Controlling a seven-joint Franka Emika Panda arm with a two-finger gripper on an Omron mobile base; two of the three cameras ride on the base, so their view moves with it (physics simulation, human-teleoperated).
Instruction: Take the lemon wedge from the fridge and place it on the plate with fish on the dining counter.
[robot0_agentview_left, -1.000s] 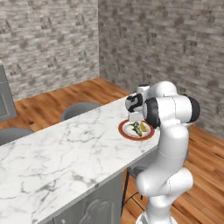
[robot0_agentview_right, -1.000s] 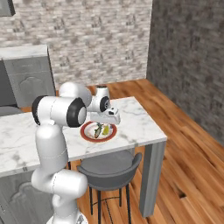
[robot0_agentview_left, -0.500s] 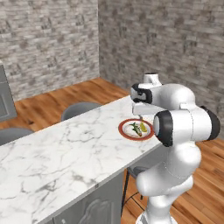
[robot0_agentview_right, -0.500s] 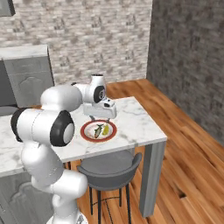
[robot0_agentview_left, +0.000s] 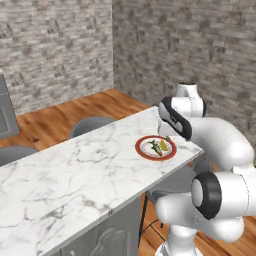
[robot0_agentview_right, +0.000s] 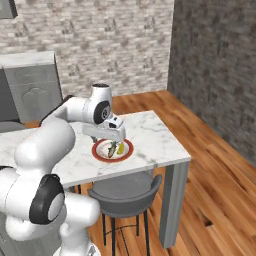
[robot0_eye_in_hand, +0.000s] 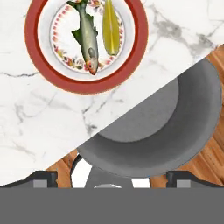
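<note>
The lemon wedge (robot0_eye_in_hand: 110, 28) lies on the plate with fish (robot0_eye_in_hand: 35, 57), right beside the greenish fish (robot0_eye_in_hand: 87, 39). The plate (robot0_agentview_left: 141, 151) sits near the end of the dining counter (robot0_agentview_left: 75, 175). My gripper (robot0_agentview_right: 111, 140) hangs above the near side of the plate (robot0_agentview_right: 97, 155), clear of it. Its jaws stand wide open with nothing between them. In the hand view the gripper (robot0_eye_in_hand: 113, 179) looks down past the counter's edge (robot0_eye_in_hand: 43, 122), with a dark fingertip (robot0_eye_in_hand: 43, 177) at each lower corner. The wedge (robot0_agentview_left: 163, 145) touches nothing but the plate. The fridge is out of view.
A grey stool (robot0_eye_in_hand: 166, 131) stands under the counter's edge, directly below my hand, seen also as the stool (robot0_agentview_right: 125, 192). Two more grey seats (robot0_agentview_left: 90, 125) line the far side. Grey cabinets (robot0_agentview_right: 32, 90) stand at the back left. Wooden floor (robot0_agentview_right: 210, 165) spreads to the right.
The jaws have spread to full width. The arm has swung round and the hand has lifted back from the plate toward the counter's edge. Lemon wedge and fish stay on the plate.
</note>
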